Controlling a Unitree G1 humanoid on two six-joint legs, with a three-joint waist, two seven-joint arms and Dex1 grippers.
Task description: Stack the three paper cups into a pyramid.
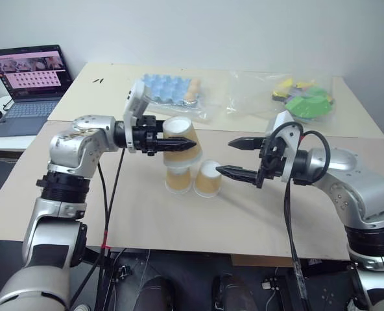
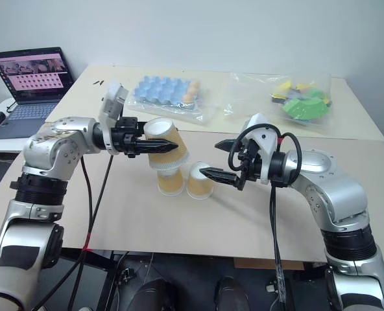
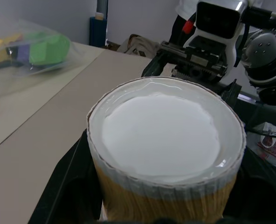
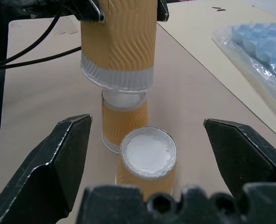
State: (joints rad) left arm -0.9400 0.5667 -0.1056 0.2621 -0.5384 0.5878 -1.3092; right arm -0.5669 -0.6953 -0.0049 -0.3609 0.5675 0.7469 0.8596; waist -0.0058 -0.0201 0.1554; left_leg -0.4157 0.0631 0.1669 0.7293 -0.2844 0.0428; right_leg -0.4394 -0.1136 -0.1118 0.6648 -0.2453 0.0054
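Two tan paper cups [image 1: 179, 179] [image 1: 208, 179] stand upside down side by side, white bases up, near the middle of the table [image 1: 257, 214]. The third cup [image 1: 179, 139] hangs upside down, slightly tilted, just above the left one, and my left gripper [image 1: 179, 146] is shut on it. In the left wrist view its white base [image 3: 161, 135] faces outward between my black fingers [image 3: 63, 186]. My right gripper [image 1: 228, 157] stands open just right of the cups, pointing at them with nothing between its fingers. From the right wrist, the two standing cups [image 4: 147, 161] [image 4: 121, 123] sit between its spread fingers [image 4: 58, 158].
A blue egg tray in a plastic bag [image 1: 169, 91] lies behind the cups. A bag of coloured toys [image 1: 305, 97] sits at the back right. An open laptop [image 1: 30, 78] stands on a side table to the left. The table's front edge [image 1: 231, 249] runs well in front of the cups.
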